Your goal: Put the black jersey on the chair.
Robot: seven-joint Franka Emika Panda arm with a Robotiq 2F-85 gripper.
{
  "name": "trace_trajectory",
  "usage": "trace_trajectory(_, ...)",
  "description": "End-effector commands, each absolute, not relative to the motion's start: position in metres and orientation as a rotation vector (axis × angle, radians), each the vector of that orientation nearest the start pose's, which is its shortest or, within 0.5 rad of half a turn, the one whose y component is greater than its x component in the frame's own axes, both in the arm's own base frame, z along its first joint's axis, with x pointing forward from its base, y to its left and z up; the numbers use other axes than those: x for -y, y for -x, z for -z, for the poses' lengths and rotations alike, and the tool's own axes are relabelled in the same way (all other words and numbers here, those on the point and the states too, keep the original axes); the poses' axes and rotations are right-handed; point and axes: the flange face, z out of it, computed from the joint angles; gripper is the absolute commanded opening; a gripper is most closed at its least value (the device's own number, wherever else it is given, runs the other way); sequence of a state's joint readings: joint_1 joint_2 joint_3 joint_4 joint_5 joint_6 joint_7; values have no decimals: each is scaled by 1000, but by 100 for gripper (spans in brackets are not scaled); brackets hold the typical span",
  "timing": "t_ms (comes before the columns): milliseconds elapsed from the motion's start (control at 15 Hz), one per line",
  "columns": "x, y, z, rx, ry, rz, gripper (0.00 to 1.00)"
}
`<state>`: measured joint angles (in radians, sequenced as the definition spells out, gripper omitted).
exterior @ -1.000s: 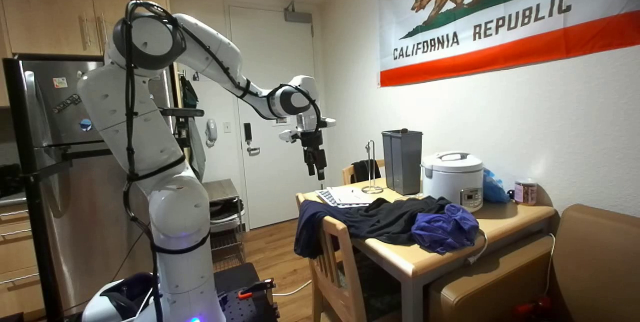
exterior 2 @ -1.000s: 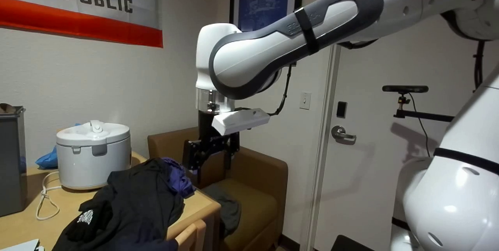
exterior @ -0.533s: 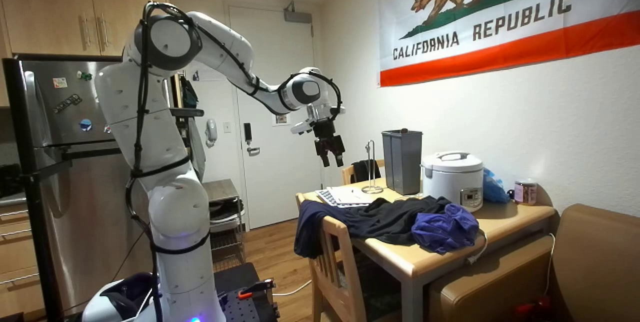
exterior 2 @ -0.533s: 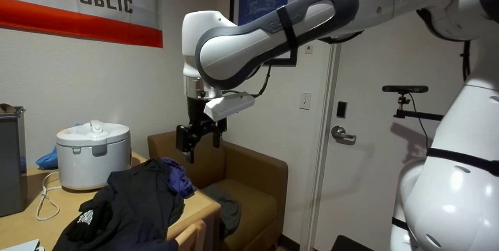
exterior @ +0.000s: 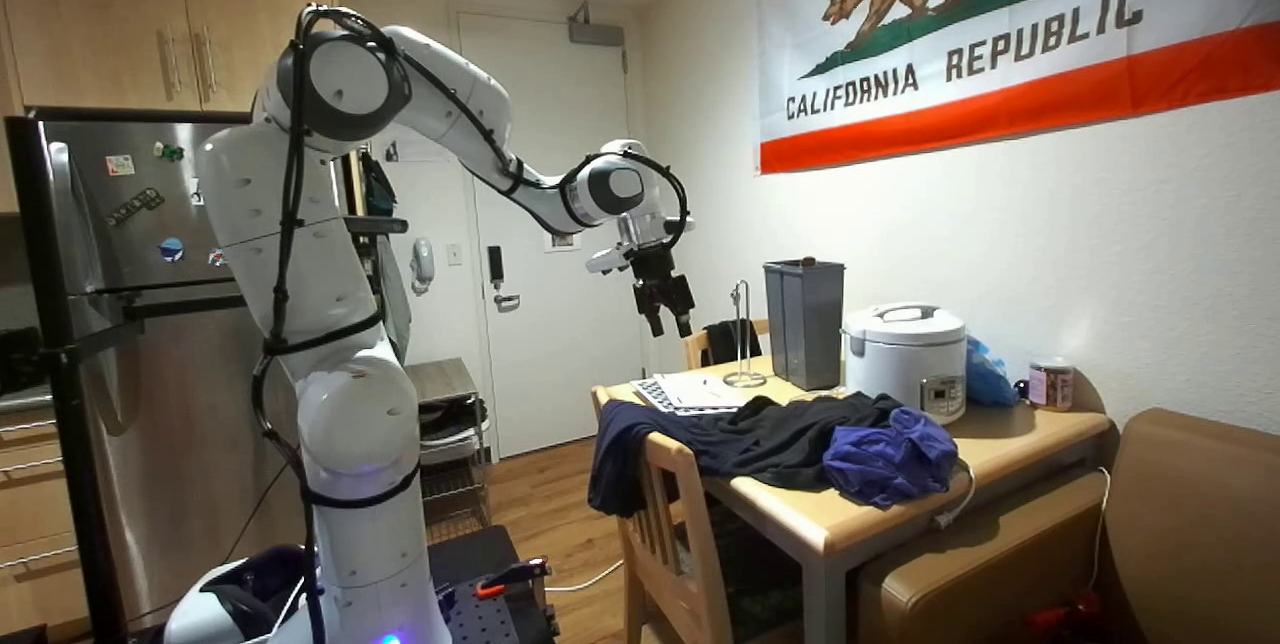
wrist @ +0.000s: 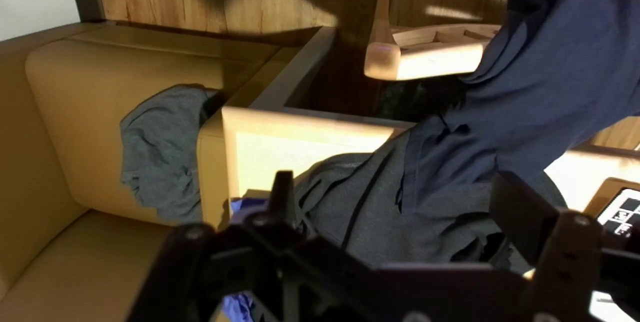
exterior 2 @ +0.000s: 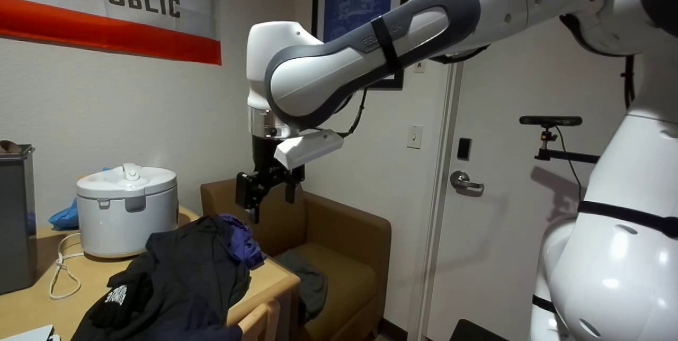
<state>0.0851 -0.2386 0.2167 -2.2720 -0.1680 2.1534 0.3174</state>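
- Wrist view: the black jersey (wrist: 370, 212) is lying rumpled on the table (wrist: 295, 142), a navy cloth (wrist: 540, 92) apparently overlapping one end.
- Jaws: standing well apart, with nothing between them. My gripper (exterior: 671, 328) is hanging above the table's level, touching no cloth.
- Adjacent items: the navy cloth is draping over the back of the wooden chair (wrist: 440, 62); a purple cloth (exterior: 890, 454) is bunching against the jersey's opposite end.
- Marking: white lettering (exterior 2: 117, 294) is showing on black fabric; I am not able to confirm it is belonging to the jersey.
- Destination: I am presuming the wooden chair, though a brown padded seat (wrist: 90, 97) is also standing nearby, bearing a grey cloth (wrist: 165, 152).
- Handling: I am judging the jersey soft, limp, light and not fragile, gripping well but likely to sag and trail.
- Hold: I am favouring a raised fold mid-length, clear of navy and purple; pinching at the overlap would be risking both garments.
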Motion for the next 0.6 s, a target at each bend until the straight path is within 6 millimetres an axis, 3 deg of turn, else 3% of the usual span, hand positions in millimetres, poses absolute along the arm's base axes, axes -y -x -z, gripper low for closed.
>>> trace_trajectory(0, -148, -488, -468, 259, 3246, 428, 100)
trace_trajectory(333, -140, -532, -449, 350, 3183, 473, 100)
trace_trajectory(533, -140, -541, -441, 371, 3187, 452, 100)
